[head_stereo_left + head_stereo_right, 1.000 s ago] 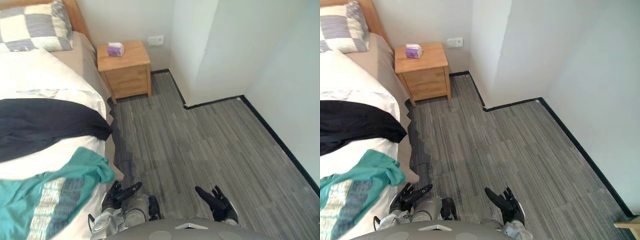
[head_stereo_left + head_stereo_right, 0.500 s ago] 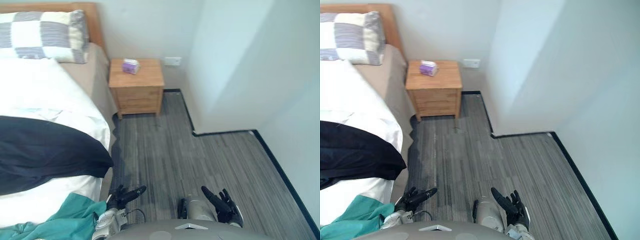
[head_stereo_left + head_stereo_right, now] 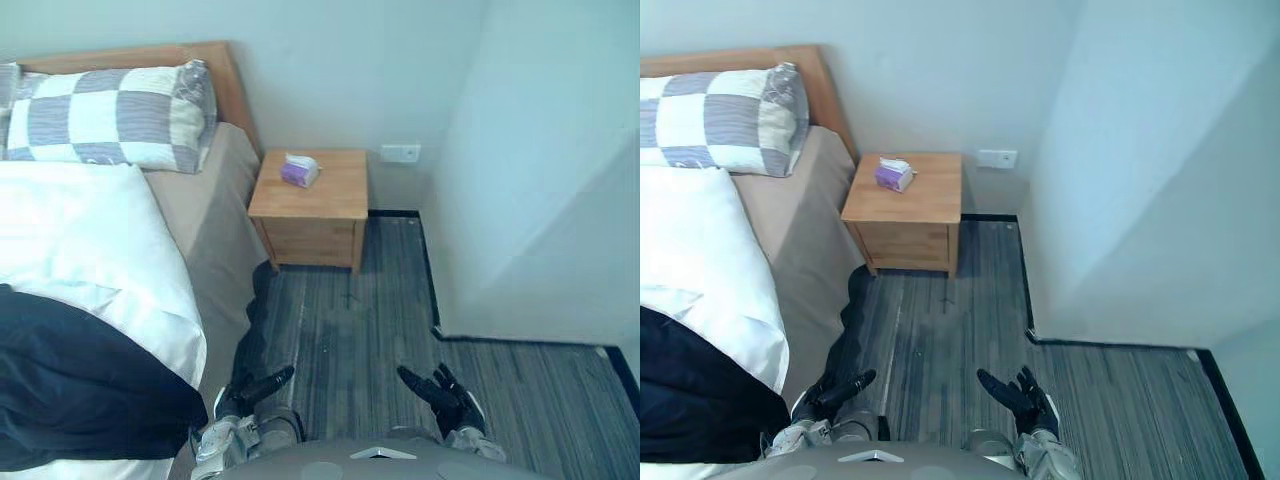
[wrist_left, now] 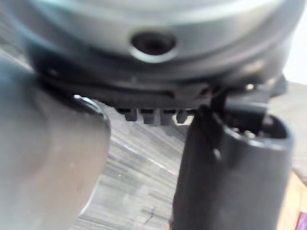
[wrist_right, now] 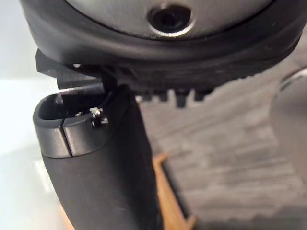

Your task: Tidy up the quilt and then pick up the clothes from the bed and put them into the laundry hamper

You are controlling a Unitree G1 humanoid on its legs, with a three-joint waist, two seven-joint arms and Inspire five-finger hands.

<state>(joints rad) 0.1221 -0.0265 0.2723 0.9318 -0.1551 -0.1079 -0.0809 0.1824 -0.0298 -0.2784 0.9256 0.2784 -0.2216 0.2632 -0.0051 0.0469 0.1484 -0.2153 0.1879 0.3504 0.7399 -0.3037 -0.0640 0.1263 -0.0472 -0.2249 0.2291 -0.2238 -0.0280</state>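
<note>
The white quilt [image 3: 70, 240] covers the bed on my left. A black garment [image 3: 80, 390] lies across it at the near end, reaching the bed's side edge. My left hand [image 3: 245, 390] hangs low beside that edge, over the floor, open and holding nothing. My right hand [image 3: 445, 397] hangs at the same height further right, also open and holding nothing. In each wrist view the hand's own thumb [image 4: 225, 167] [image 5: 96, 163] shows over grey floor, with nothing held.
A checked pillow [image 3: 110, 115] leans on the wooden headboard. A wooden nightstand [image 3: 315, 205] with a purple tissue box [image 3: 298, 170] stands by the bed's head. A white wall corner [image 3: 540, 200] juts out on the right. Grey plank floor [image 3: 340, 320] lies between.
The camera has swung toward the head of the bed, so the teal garment has left the picture. Both hands stay low and open as before.
</note>
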